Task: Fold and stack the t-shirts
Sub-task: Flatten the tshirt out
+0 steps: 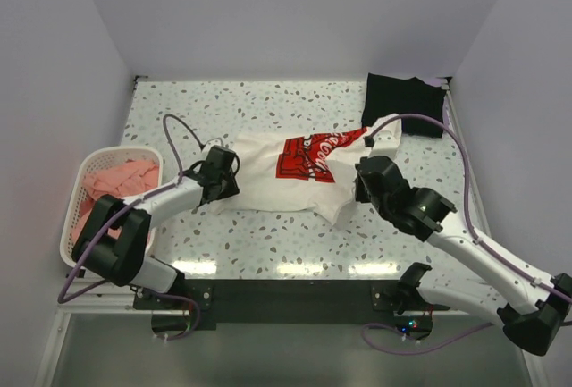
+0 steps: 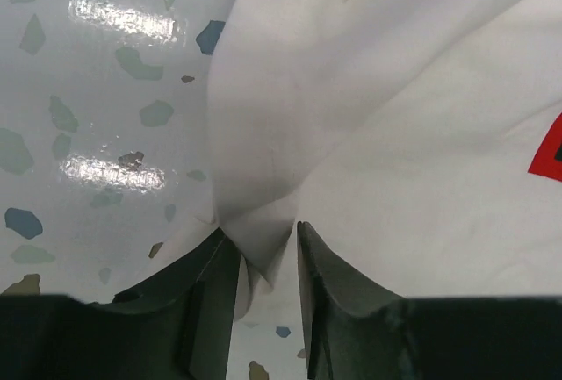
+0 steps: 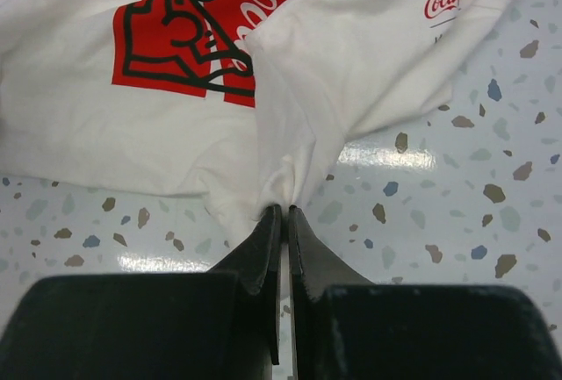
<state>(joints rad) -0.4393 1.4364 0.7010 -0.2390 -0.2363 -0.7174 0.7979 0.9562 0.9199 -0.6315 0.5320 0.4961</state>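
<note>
White walls close around a speckled tabletop (image 1: 268, 244), and the white t-shirt (image 1: 268, 172) lies in its middle, print up and a bit rumpled. The left gripper (image 2: 262, 257) is at the shirt's left edge, narrow, with a fold of cloth drawn between its fingers. The right gripper (image 3: 281, 213) is at the near right edge, almost fully closed on a pinch of the same shirt.

I judge that the step in hand is the spreading of this shirt before its first fold. The next move calls for both arms to move together, so the cloth stays tight and does not slip out.

By count there is one white t-shirt, one black t-shirt (image 1: 402, 101) folded at the far right corner, and one basket (image 1: 67, 235) at the left. The basket holds salmon-pink t-shirts (image 1: 121, 180), probably several, but the heap is too crumpled to count.
</note>
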